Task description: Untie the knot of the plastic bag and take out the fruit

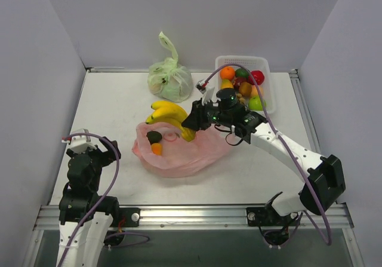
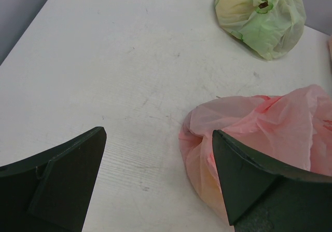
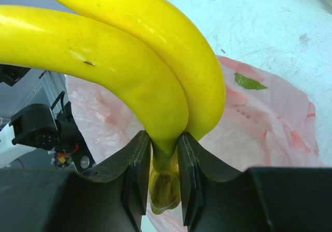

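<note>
Grey walls close in a white table (image 1: pixel 107 111), and near its middle lies the pink plastic bag (image 1: pixel 191 153), slumped and crumpled. The right gripper (image 3: pixel 165 149) is clenched on the stem of the yellow banana bunch (image 1: pixel 167 113), which sticks out to the left above the bag's far edge. I cannot tell whether the bananas touch the plastic. At the bag's left end a dark piece (image 1: pixel 154 137) and an orange piece (image 1: pixel 156 149) show side by side. The left gripper (image 2: pixel 158 136) hangs over the table's near left part, its jaws spread wide with nothing between them. A knotted green bag (image 1: pixel 170 79) sits at the far edge, and just right of it is a white basket (image 1: pixel 265 61) filled with more fruit.
</note>
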